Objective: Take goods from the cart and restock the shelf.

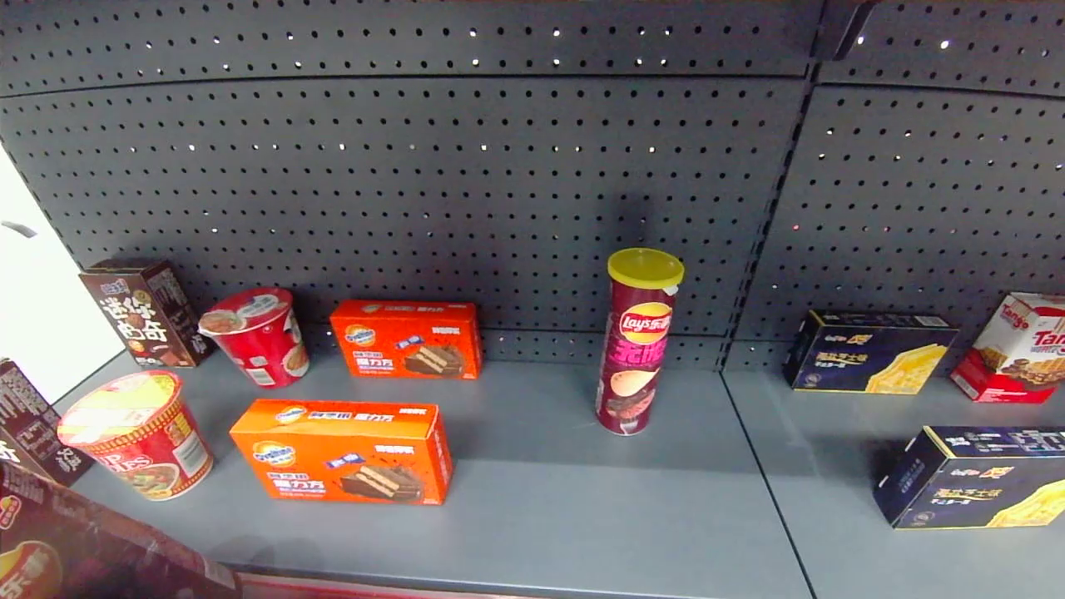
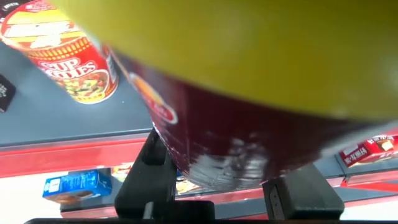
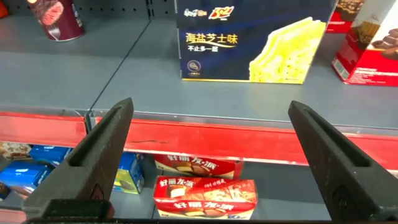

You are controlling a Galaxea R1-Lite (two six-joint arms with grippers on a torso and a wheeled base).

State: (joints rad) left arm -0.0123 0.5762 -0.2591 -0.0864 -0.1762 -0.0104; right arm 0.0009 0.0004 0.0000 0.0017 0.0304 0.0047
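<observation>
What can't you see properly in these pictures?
- Left wrist view: the held chip can is too close, so its label is blurred and cut off.
- Head view: the picture's edge cuts off the dark packet in the bottom corner and the wafer box.

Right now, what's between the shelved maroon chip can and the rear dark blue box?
Head view: only bare grey shelf and a seam between that maroon chip can and rear dark blue box.
</observation>
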